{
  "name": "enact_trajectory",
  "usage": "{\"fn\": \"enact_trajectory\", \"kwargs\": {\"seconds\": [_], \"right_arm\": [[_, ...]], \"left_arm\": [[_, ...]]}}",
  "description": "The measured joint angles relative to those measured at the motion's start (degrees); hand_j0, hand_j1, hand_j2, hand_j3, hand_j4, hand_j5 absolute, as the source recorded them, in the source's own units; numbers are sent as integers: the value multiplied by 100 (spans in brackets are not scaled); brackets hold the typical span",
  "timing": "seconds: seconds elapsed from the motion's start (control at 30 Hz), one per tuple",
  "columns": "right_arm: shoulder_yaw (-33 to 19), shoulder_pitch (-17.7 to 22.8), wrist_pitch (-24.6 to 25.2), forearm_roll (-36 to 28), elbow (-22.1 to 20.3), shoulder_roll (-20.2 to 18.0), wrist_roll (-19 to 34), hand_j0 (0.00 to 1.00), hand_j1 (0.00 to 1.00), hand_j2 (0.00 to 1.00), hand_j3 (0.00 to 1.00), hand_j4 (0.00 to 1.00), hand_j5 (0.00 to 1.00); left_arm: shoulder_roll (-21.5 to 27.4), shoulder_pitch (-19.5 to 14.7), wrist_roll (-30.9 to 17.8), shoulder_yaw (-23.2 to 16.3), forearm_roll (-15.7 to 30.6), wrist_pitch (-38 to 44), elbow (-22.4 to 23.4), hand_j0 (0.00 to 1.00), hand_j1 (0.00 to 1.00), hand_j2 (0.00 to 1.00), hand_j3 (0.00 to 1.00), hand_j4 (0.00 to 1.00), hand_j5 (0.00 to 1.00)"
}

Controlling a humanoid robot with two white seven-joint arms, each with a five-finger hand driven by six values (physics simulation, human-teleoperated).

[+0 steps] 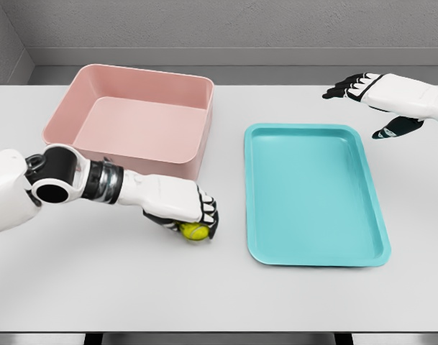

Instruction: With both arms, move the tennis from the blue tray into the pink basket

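One tennis ball (194, 231) is the whole cargo here, and it sits in the left hand (181, 207), whose fingers curl down over it from above; the ball shows yellow-green just under the fingertips, low over the table (132, 287) or perhaps touching it, which cannot be told; it lies between the pink basket (136, 118) and the blue tray (313, 194), in front of the basket's near wall. The tray holds nothing, so the ball appears to be out of it already, and the grip from above suits a lift over the basket's rim, which I judge to be the step remaining. The right hand (370, 97) hangs beyond the tray's far right corner, well apart from the ball; its fingers are spread loosely and hold nothing, likely parked clear so the left arm can work freely. The table is plain pale grey and smooth, basket and tray standing side by side on it with a gap between; behind runs a grey wall with a darker band along its base.
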Motion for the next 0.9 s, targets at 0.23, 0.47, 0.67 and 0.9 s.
{"fn": "enact_trajectory", "kwargs": {"seconds": [0.23, 0.47, 0.67, 0.9], "right_arm": [[0, 0, 0, 0, 0, 0, 0, 100, 100, 100, 100, 100, 100], [-12, -17, 0, 0, 0, 0, 0, 100, 100, 100, 100, 100, 100], [-13, -18, 0, 0, -3, -7, 0, 100, 100, 100, 100, 100, 100], [-9, -18, 0, 0, -8, -21, -6, 100, 100, 100, 100, 100, 100]], "left_arm": [[218, -457, -4, 100, 271, 2, -137, 51, 51, 51, 51, 51, 51], [319, -773, -12, 102, 553, 1, -107, 51, 51, 51, 51, 51, 51], [350, -1046, -15, 95, 701, 1, 31, 51, 51, 51, 51, 51, 51], [340, -1327, -21, 97, 801, -1, 436, 51, 51, 51, 51, 51, 51]]}}
